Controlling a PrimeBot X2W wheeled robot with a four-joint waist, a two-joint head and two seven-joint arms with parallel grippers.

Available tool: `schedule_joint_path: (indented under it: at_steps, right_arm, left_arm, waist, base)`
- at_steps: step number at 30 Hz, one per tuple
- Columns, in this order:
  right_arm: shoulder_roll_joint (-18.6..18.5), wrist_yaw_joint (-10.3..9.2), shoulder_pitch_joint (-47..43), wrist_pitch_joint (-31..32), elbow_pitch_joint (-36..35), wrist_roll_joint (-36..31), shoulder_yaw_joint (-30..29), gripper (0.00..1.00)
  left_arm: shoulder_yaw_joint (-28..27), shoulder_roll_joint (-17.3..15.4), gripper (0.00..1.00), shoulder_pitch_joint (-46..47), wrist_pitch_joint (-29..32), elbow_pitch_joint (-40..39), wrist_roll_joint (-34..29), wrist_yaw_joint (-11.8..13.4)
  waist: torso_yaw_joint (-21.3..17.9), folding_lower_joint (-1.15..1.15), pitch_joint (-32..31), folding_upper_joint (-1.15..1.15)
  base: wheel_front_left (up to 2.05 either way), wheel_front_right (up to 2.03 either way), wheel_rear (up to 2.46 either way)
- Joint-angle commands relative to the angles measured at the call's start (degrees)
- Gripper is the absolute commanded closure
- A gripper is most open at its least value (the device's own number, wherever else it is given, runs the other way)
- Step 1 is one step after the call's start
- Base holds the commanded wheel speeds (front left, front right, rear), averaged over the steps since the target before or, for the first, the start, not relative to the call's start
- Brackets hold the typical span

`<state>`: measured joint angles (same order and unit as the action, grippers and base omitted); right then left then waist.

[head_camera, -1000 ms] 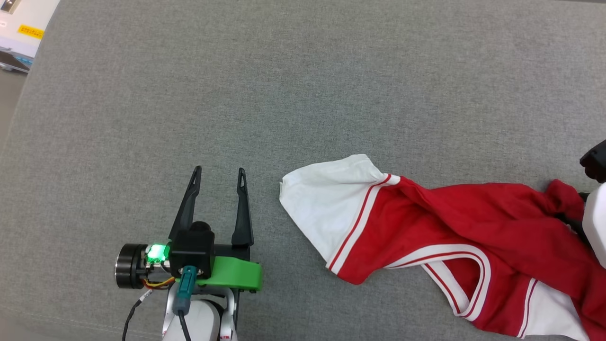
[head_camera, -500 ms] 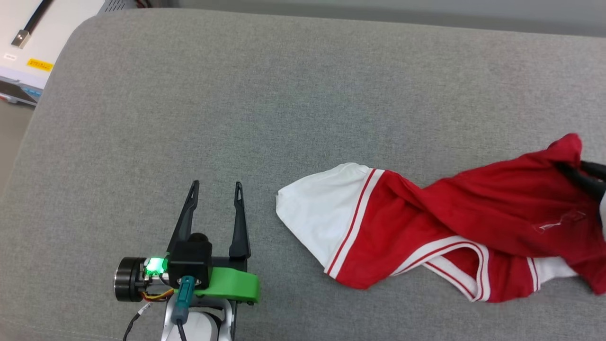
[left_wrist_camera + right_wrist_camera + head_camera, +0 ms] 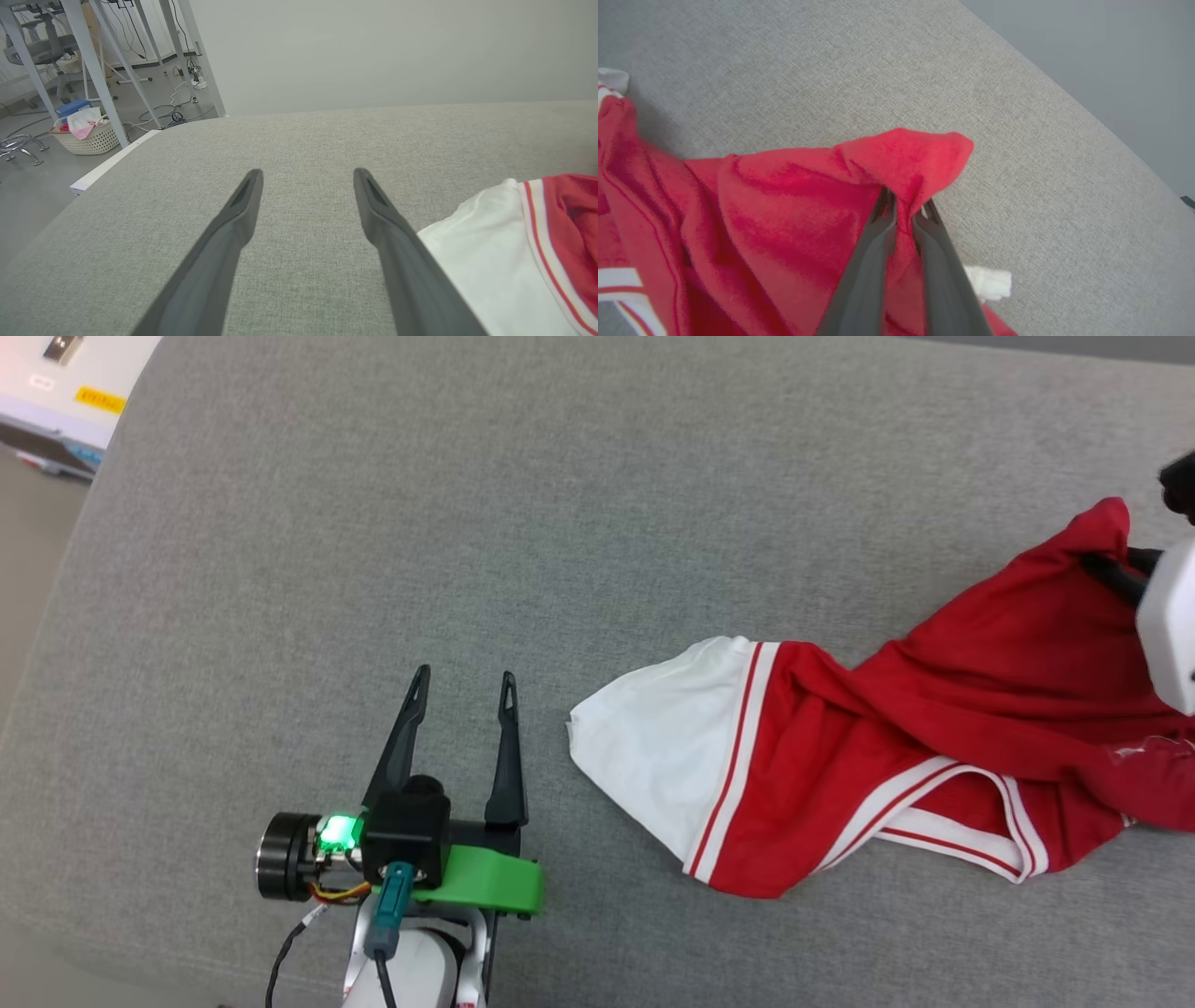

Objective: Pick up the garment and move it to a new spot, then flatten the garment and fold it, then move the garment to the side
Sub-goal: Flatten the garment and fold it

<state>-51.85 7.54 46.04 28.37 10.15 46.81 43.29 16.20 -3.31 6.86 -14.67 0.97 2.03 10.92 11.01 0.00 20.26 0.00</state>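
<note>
Grey woven fabric covers the surface [image 3: 597,523], which runs wide under both arms, with a pale wall [image 3: 373,46] behind it. Off its left edge, the left wrist view shows a floor with metal frame legs [image 3: 93,70], loose cables [image 3: 182,100] and a woven basket [image 3: 86,137] holding pink and white cloth.

The shirt [image 3: 934,728] lies on the right part of the surface. It stretches from a white sleeve [image 3: 653,756], flat on the fabric, to a red corner raised at the far right. Striped trim [image 3: 738,756] in red and white edges the sleeve where it meets the red body. A second striped band [image 3: 971,821] curves along the near edge. The cloth is bunched in long folds, not flat.

The right gripper [image 3: 907,199] has its fingers pressed nearly together, pinching a fold of the red cloth. In the right wrist view the cloth peaks over the fingertips and hangs away to the left, and a small white scrap [image 3: 987,282] of cloth shows just beside the fingers.

The left gripper [image 3: 464,673] is over bare surface left of the shirt, fingers spread wide with nothing between them, apart from the sleeve. A green light [image 3: 338,831] glows on its wrist. Its fingers do not touch the surface.
</note>
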Motion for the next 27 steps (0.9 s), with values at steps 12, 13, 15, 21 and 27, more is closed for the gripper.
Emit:
schedule_joint_path:
  at_steps: [12,13,15,21,27]
  right_arm:
    - [9.8,-0.05,7.8,-3.3,23.1,-1.2,11.2,0.0]
    - [10.0,-0.05,8.1,-5.3,23.3,-0.5,11.6,0.0]
    - [9.7,-0.05,8.5,-9.7,23.2,0.3,11.8,0.0]
    - [5.9,-0.05,7.4,-23.9,18.8,2.9,10.1,0.0]
    - [-0.5,-0.05,3.2,-31.6,11.6,5.6,4.2,0.0]
  left_arm:
    - [1.5,0.4,0.0,3.2,-0.3,-0.2,1.1,2.2]
    - [1.4,0.4,0.0,3.1,-0.3,-0.1,1.1,2.3]
    - [1.0,0.4,0.0,2.8,-0.3,0.1,0.8,2.3]
    - [-0.7,-0.2,0.0,1.5,-0.3,0.0,-0.2,2.2]
    - [-1.8,-1.0,0.0,-0.4,-0.3,-0.8,-0.8,2.2]
  waist:
    - [3.2,0.0,5.0,0.0]
    - [2.9,0.0,4.7,0.0]
    - [2.3,0.0,3.8,0.0]
    - [-0.3,0.0,0.2,0.0]
    - [-2.9,0.0,-2.5,0.0]
  base:
    - [0.0,0.0,0.0]
    - [0.0,0.0,0.0]
    - [0.0,0.0,0.0]
    - [0.0,0.0,0.0]
    - [0.0,0.0,0.0]
